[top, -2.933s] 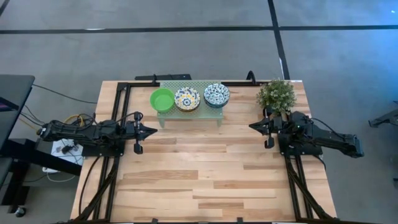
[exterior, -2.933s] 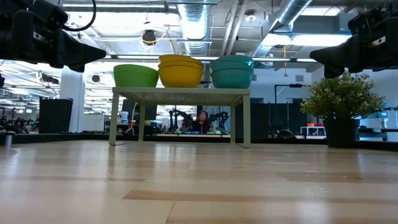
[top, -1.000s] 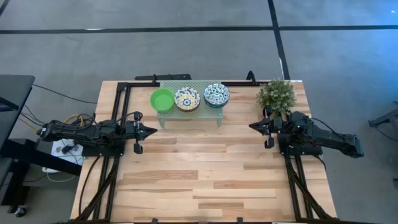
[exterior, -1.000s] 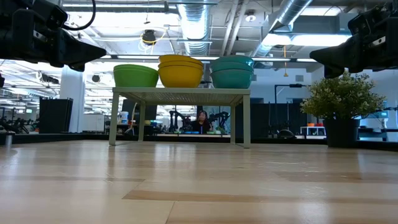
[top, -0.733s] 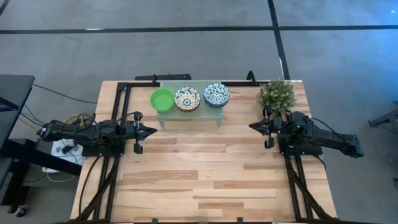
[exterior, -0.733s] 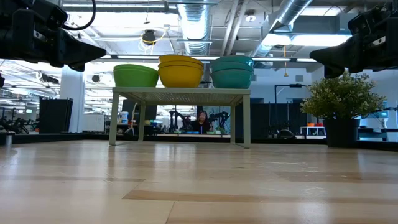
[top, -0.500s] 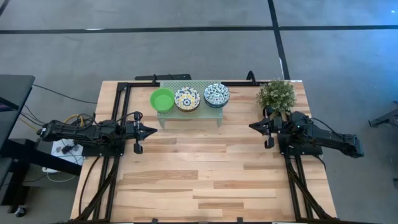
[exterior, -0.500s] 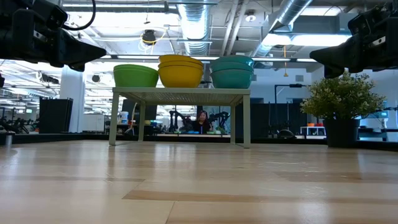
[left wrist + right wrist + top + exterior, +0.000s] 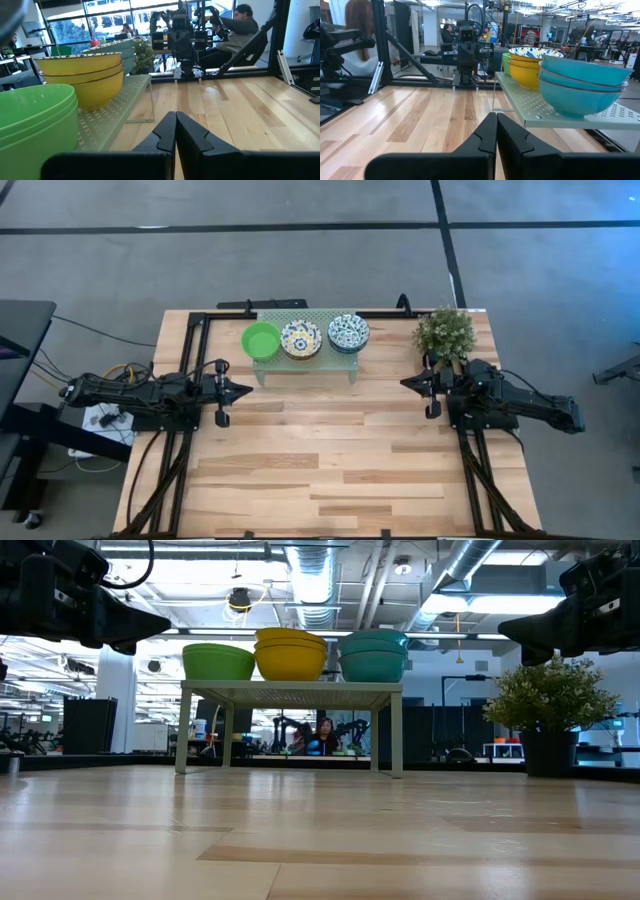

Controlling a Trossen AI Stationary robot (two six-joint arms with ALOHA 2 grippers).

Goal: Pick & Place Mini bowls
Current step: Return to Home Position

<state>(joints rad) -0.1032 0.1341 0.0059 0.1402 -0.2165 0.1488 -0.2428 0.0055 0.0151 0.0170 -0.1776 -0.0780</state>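
Three stacks of mini bowls stand on the pale green mesh rack (image 9: 305, 350) at the table's far side: a plain green stack (image 9: 261, 340), a yellow-outside stack with a yellow-blue floral inside (image 9: 300, 338), and a teal-outside stack with a blue floral inside (image 9: 348, 333). In the low view they show as green (image 9: 218, 661), yellow (image 9: 291, 654) and teal (image 9: 373, 656). My left gripper (image 9: 247, 391) is shut and empty, above the table at the left, near the rack's left end. My right gripper (image 9: 405, 383) is shut and empty at the right, beside the potted plant.
A small potted plant (image 9: 444, 333) stands at the far right corner, just beyond my right arm. Bare wooden tabletop (image 9: 330, 460) spreads between the arms and toward the near edge. People sit in the room beyond the table (image 9: 240, 30).
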